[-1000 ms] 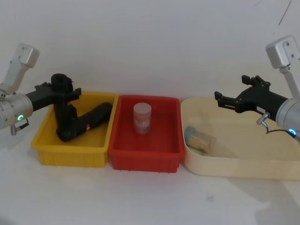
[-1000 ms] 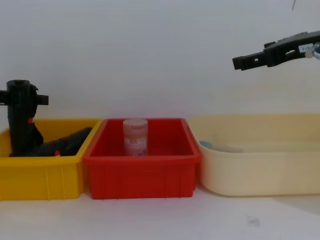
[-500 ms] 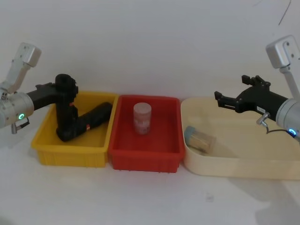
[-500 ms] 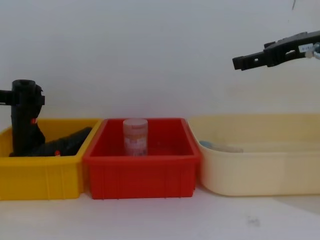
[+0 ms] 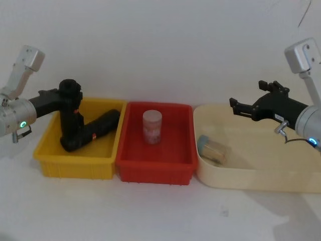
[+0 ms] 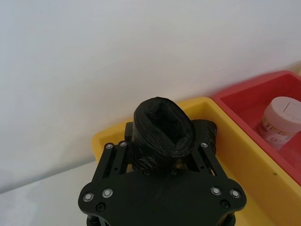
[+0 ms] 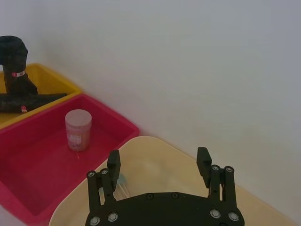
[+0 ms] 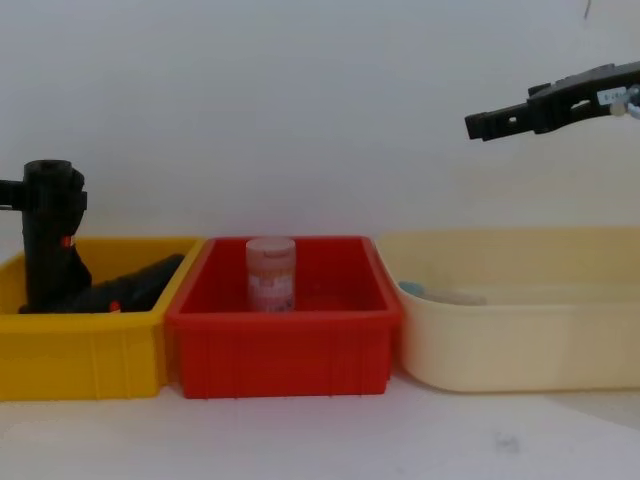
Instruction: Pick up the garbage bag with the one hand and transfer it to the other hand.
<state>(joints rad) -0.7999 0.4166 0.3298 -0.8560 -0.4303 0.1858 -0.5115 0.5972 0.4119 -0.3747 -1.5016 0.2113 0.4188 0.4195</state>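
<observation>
Gripping the garbage bag (image 5: pixel 71 126) near its top, the one hand (image 5: pixel 64 99) holds it upright inside the yellow bin (image 5: pixel 75 163), close to the far-left corner.
Its lower end sits below the rim, next to a second black roll (image 5: pixel 103 125) that lies slanted toward the red bin (image 5: pixel 155 170). The other hand (image 7: pixel 158 160) hangs well apart over the cream tray (image 5: pixel 251 176), fingers spread wide. Between the two hands there is open air above the red bin and its jar (image 5: pixel 152 127).

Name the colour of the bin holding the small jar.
Red; the bin shows best in the head view.
</observation>
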